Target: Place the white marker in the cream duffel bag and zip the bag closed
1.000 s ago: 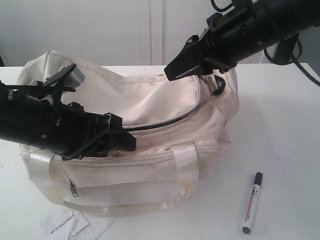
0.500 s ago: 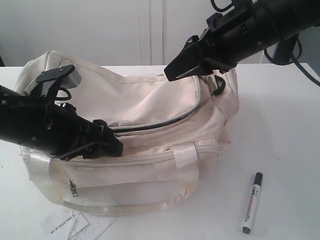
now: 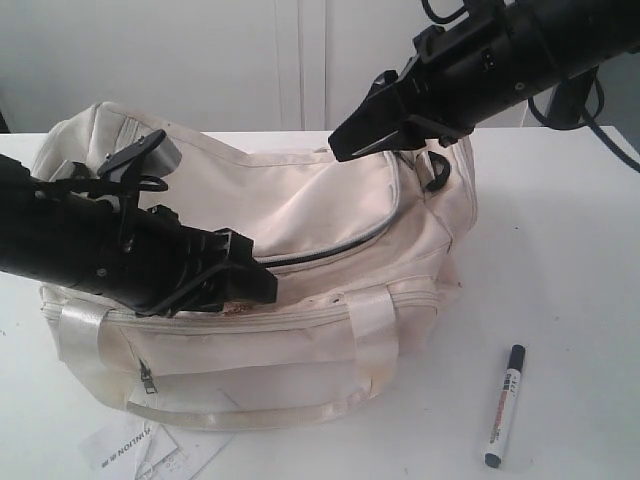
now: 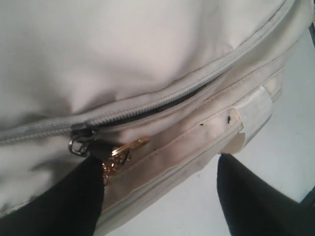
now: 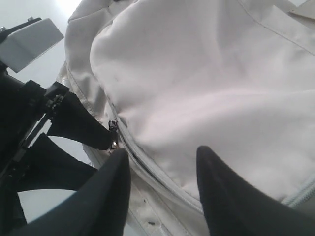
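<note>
While the white marker (image 3: 504,405) lies flat on the table (image 3: 560,250), off the front right corner of the cream duffel bag (image 3: 300,200) and well apart from both arms, it is not yet in the bag.

Main zip is only part open, showing as a thin dark slit under the top flap (image 4: 147,44).

Left gripper (image 3: 250,283): jaws apart, nothing clamped, one finger (image 4: 64,201) just beside the zip slider (image 4: 81,132) and its gold pull ring (image 4: 120,152). Right gripper (image 3: 340,150): jaws apart, empty, hovering over the flap.

Risks:
- Left pinches fabric or misses the small ring, so the zip jams or the bag drags.
- Slider gets run the wrong way, shutting the marker out.
- Soft flap sags, so the slit is too narrow for the drop.
- Round barrel may roll when the right gripper goes for it.

View differences:
- Only the exterior view shows the marker and the paper tag (image 3: 135,445) under the bag's front.
- Only the left wrist view shows the gold ring and the slit up close.
- The right wrist view shows the left fingertip (image 5: 93,132) near the slider from the flap side. I can't tell if they touch.
</note>
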{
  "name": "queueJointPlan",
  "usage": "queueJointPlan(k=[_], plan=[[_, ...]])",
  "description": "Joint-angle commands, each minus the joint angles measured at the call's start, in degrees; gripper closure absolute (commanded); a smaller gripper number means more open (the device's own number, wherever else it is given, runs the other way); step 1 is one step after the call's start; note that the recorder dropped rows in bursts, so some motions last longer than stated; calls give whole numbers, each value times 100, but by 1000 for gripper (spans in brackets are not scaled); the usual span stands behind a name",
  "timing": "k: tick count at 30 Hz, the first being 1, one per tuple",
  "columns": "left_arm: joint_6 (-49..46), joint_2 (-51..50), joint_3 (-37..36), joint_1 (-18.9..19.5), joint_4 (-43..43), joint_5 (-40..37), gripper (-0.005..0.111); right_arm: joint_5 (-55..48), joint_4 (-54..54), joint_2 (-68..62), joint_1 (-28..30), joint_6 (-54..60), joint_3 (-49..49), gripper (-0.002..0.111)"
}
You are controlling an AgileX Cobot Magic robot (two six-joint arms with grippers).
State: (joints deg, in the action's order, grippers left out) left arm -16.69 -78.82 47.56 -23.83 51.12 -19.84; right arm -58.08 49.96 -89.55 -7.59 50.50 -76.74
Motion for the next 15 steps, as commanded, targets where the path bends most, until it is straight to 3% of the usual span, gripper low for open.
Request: queueJointPlan(k=[1, 10, 15], plan=[[-134, 17, 14, -34, -84, -54, 53, -20, 46, 5, -3, 82, 29, 66], [-181, 17, 14, -34, -581, 170, 104, -32, 46, 5, -3, 82, 29, 66], [-254, 29, 14, -34, -646, 116, 107, -32, 46, 5, -3, 82, 29, 66]])
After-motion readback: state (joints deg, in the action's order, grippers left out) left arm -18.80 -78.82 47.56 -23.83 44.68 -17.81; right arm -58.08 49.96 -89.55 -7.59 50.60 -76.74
